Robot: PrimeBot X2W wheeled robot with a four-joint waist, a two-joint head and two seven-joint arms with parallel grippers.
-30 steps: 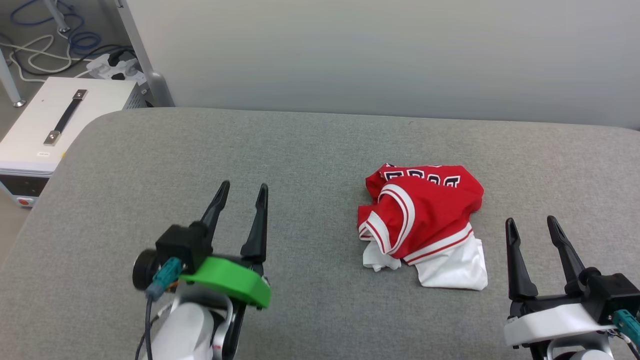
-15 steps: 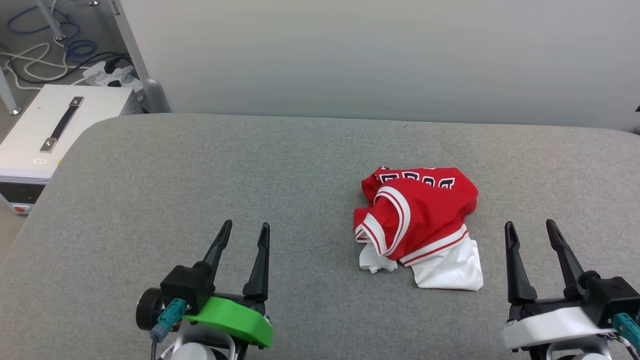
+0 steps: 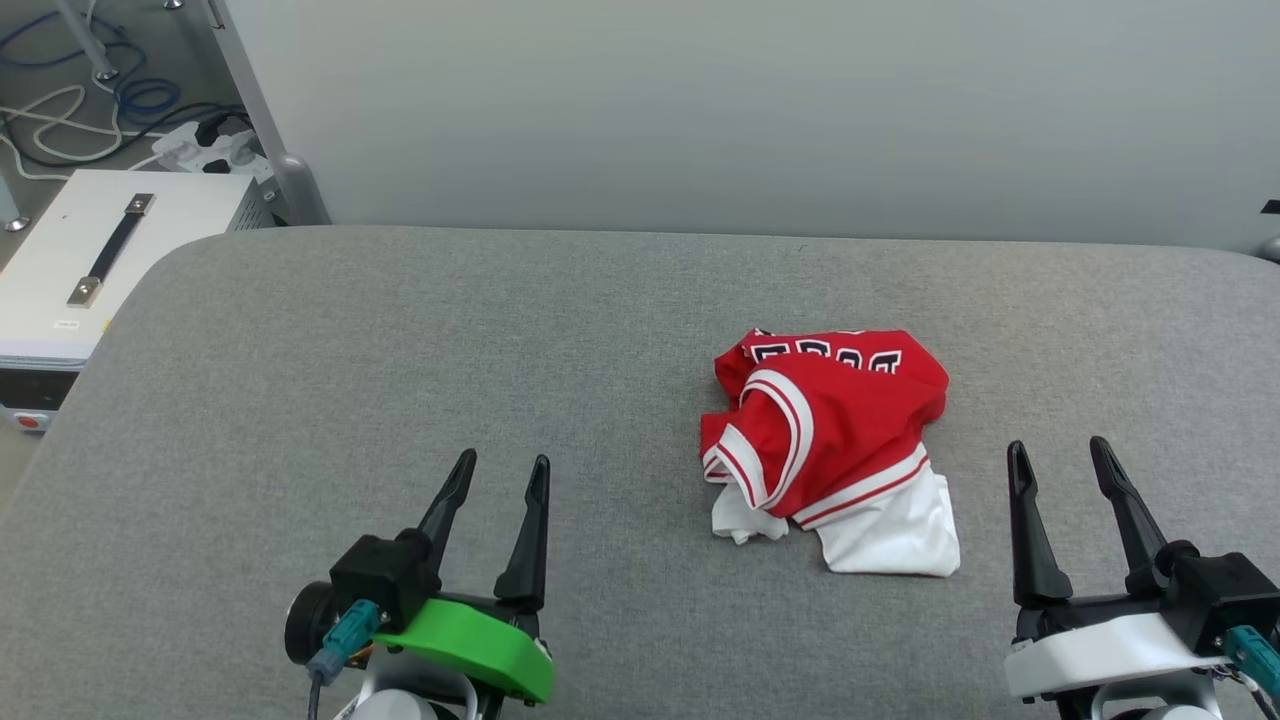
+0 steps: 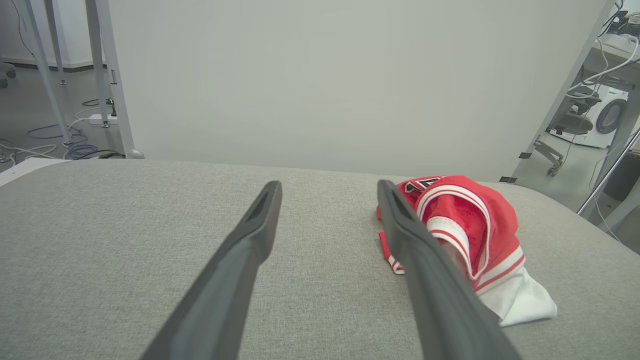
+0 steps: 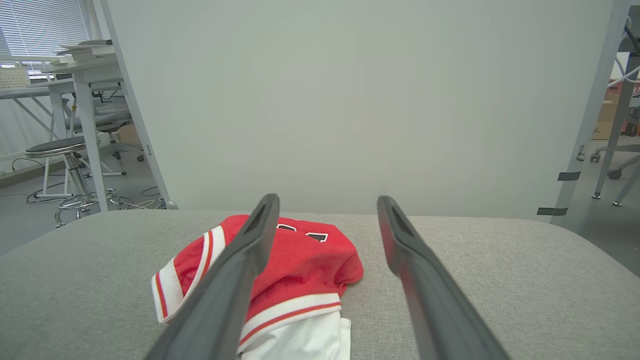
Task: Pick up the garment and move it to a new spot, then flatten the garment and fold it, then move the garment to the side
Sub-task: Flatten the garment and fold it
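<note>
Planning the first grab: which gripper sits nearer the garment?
The right gripper, with the white wrist mount; the green-mounted left gripper lies farther from the garment.

- A lab or office workroom is suggested.
- Loose cables and a power strip are seen on the floor beside a white equipment case.
- A desk, a stool and an office chair are seen beyond a pale partition.

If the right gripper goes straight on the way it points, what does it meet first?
Likely the grey wall; the right gripper aims just right of the shirt, over the table. Depth is unclear.
</note>
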